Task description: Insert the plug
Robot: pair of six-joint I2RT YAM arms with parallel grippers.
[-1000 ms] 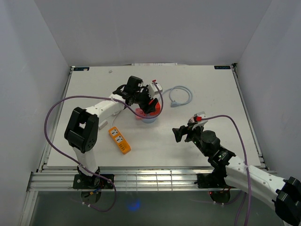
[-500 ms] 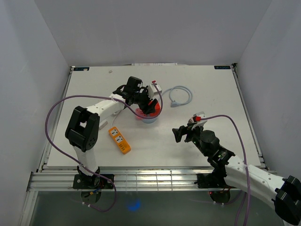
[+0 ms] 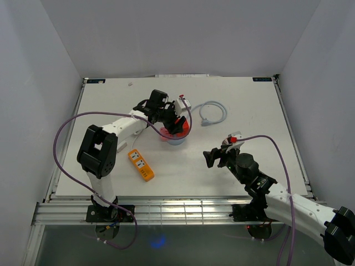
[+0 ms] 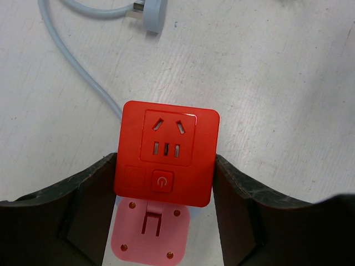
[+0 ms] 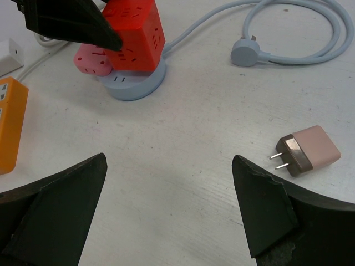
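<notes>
My left gripper (image 4: 165,162) is shut on a red socket cube (image 4: 166,149), its fingers (image 4: 89,205) pressed against both sides; the cube's socket face and power button face the camera. The cube stands on a round pale-blue base (image 5: 133,83) next to a pink cube (image 5: 91,58). In the top view this stack (image 3: 180,132) is at the table's middle. A pink two-pronged plug (image 5: 308,151) lies flat on the table. Left of it, my right gripper (image 5: 169,162) hovers open over bare table, holding nothing.
A grey-blue cable (image 3: 213,112) coils at the back right, its round plug end (image 5: 244,54) loose on the table. An orange power strip (image 3: 141,165) lies front left of the stack. A white adapter (image 3: 184,103) sits left of the left gripper.
</notes>
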